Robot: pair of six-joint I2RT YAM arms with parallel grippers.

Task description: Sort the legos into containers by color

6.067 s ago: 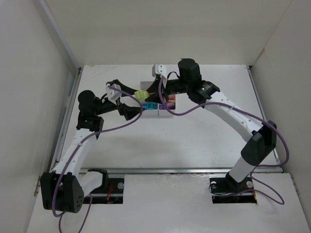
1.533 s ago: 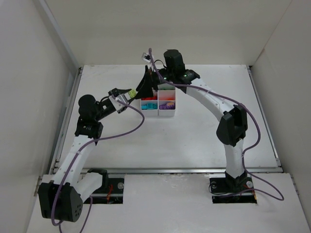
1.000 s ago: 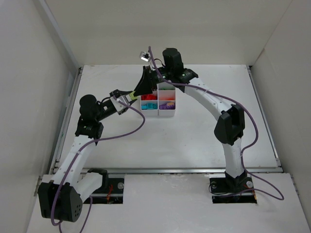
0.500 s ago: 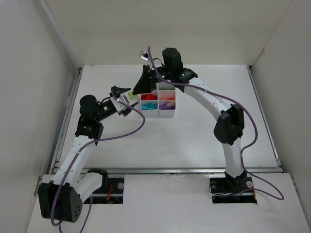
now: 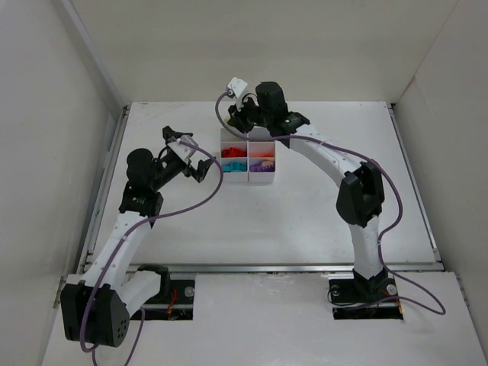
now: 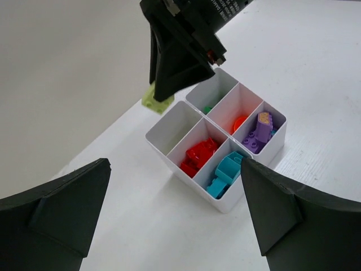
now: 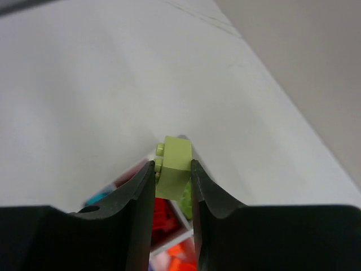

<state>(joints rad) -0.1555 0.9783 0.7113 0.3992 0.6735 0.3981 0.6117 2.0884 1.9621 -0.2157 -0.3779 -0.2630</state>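
The white containers box (image 6: 179, 171) stands on the table, also seen from above (image 5: 260, 180). Its compartments hold red legos (image 6: 197, 158), teal legos (image 6: 225, 172), purple legos (image 6: 259, 129), an orange one (image 6: 239, 121) and a green one (image 6: 208, 109); one corner cell (image 6: 174, 127) looks empty. My right gripper (image 7: 172, 176) is shut on a yellow-green brick (image 7: 174, 164), which hangs just above the box's far-left corner (image 6: 157, 102). My left gripper (image 6: 175, 226) stands wide open to the left of the box (image 5: 190, 153), with nothing between its fingers.
White enclosure walls stand on the left, back and right. A metal rail (image 5: 114, 164) runs along the table's left edge. My right arm (image 5: 328, 156) arches over the table to the right of the box, and purple cables trail from both arms.
My left gripper has opened, let go of the yellow-green brick and drawn back to the left. My right gripper has closed on that brick and now holds it alone.
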